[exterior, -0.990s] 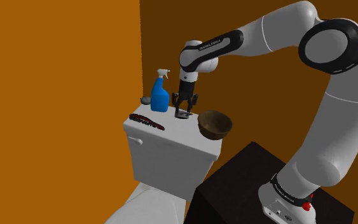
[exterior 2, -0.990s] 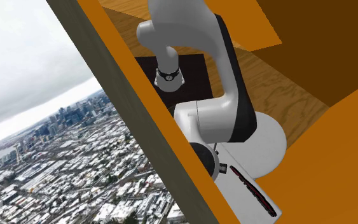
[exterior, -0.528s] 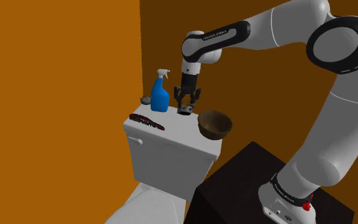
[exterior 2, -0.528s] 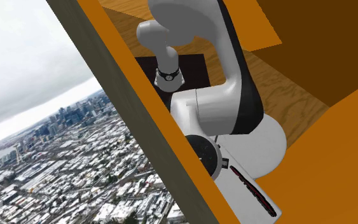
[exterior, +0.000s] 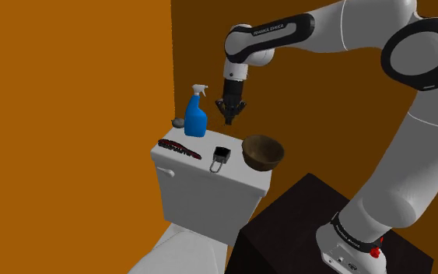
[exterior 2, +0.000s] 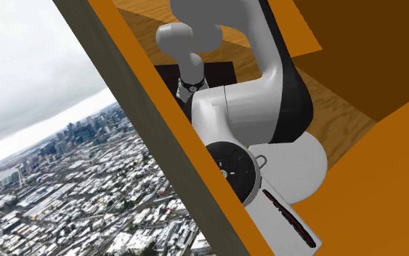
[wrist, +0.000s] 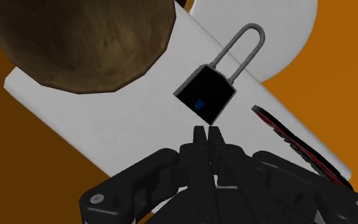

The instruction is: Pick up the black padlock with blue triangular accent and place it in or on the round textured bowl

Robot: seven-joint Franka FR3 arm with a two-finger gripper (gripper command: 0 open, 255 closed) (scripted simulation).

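Note:
The black padlock [exterior: 220, 158] with a blue triangle [wrist: 205, 97] lies flat on the white toilet tank lid [exterior: 236, 176], and its silver shackle pokes out over the lid's front edge. My gripper [exterior: 229, 121] hangs well above the lid, shut with nothing between its fingers; in the wrist view its fingertips [wrist: 206, 133] meet just short of the lock. The round brown textured bowl [exterior: 261, 151] stands on the lid's end nearest the stand, beside the padlock [wrist: 82, 38].
A blue spray bottle [exterior: 197, 117] and a small grey object [exterior: 178, 122] stand at the lid's back. A black and red brush [exterior: 180, 149] lies at its far end [wrist: 292, 143]. Orange walls close in behind. The dark stand [exterior: 310, 210] sits below the bowl.
The gripper has risen from the lid and its fingers have come together. The padlock, earlier between the fingers, now lies free nearer the lid's front edge.

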